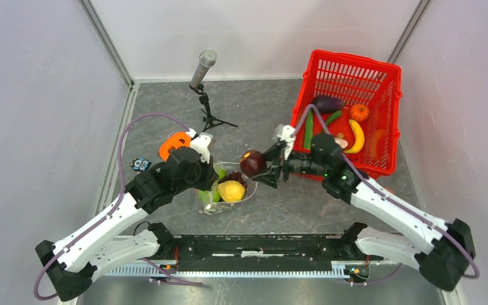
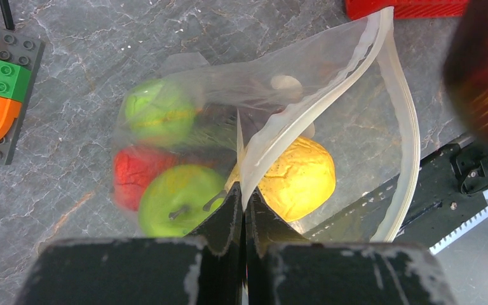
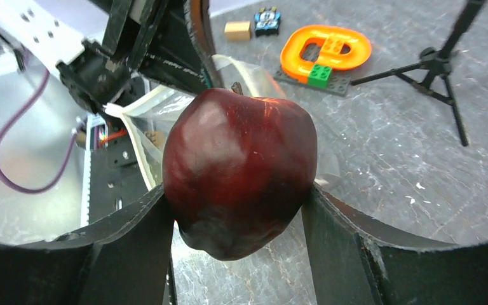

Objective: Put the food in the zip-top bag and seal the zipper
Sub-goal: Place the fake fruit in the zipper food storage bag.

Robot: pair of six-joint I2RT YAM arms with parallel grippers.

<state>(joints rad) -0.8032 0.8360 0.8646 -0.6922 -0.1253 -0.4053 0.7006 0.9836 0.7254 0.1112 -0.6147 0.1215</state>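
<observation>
While left jaws pinch the zip-top bag (image 2: 229, 82), red apple (image 3: 238, 171) clamped between right jaws

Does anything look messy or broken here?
Nothing looks spilled or broken. The zip-top bag only gapes lopsided because the left gripper pinches one lip up, and the right gripper holds a dark red apple near it.

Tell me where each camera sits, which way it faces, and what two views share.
Top external: above, behind the arms, looks down on the table; both arms show.
Left wrist: on the left arm, looks down into the bag; left hand pinches its edge.
Right wrist: on the right arm, faces the left arm; right hand clamps the apple.
Shared: both wrists see the bag.
</observation>
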